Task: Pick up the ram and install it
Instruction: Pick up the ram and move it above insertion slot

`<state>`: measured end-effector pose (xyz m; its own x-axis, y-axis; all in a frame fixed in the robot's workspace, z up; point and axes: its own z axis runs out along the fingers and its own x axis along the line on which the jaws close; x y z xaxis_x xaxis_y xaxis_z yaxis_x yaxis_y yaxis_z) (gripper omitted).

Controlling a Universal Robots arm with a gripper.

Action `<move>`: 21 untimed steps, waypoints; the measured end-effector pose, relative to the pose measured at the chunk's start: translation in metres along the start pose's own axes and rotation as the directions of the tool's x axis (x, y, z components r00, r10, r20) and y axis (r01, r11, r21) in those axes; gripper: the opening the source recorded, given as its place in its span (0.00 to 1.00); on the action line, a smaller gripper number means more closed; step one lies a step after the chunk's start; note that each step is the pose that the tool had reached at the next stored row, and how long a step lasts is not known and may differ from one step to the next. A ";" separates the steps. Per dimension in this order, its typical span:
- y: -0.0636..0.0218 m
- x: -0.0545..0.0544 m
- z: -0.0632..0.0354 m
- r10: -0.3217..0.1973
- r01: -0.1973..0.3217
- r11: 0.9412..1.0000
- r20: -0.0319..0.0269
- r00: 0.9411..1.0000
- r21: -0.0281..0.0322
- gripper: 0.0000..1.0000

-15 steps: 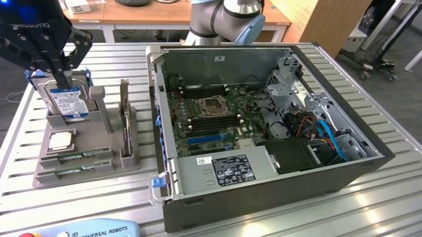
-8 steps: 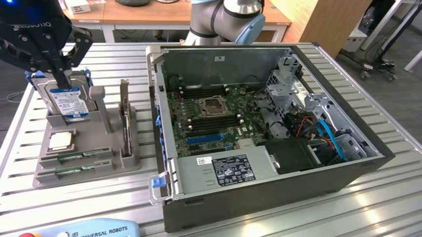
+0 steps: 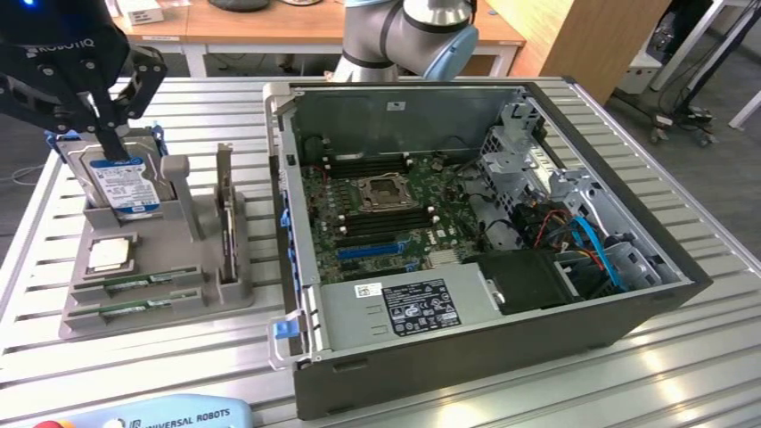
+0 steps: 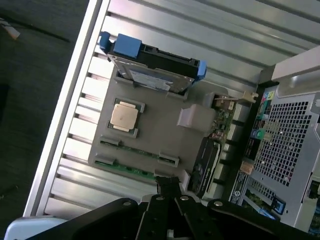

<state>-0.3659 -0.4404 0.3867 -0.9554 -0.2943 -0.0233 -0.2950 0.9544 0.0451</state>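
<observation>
The ram stood on its long edge in a slot of the grey holder. A twin stick stood just beside it at six o'clock in the exterior view, and which of the two was meant could not be told. The processor sat at eleven o'clock of them, and the hard drive stood upright at twelve. The tool hung above the hard drive, closed with nothing held. For a clean pick, it was judged that the jaws should be opened before descent, set across the stick's thin faces near its middle, and lowered straight so that neither twin nor processor was knocked. The open computer case stood at three o'clock on the counter.
</observation>
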 end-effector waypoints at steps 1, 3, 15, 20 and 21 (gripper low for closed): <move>0.0000 0.000 0.0001 -0.020 0.020 1.000 -0.001 1.000 0.000 0.10; 0.0000 0.000 0.0002 -0.056 0.056 0.998 -0.002 0.998 -0.001 0.10; -0.0001 0.000 0.0012 -0.271 0.270 0.963 -0.011 0.963 -0.008 0.10; -0.0001 0.000 0.0017 -0.356 0.356 0.935 -0.014 0.934 -0.011 0.10; -0.0001 0.000 0.0018 -0.373 0.373 0.928 -0.015 0.928 -0.012 0.10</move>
<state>-0.3659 -0.4404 0.3849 -0.7761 -0.6301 -0.0233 -0.6305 0.7749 0.0450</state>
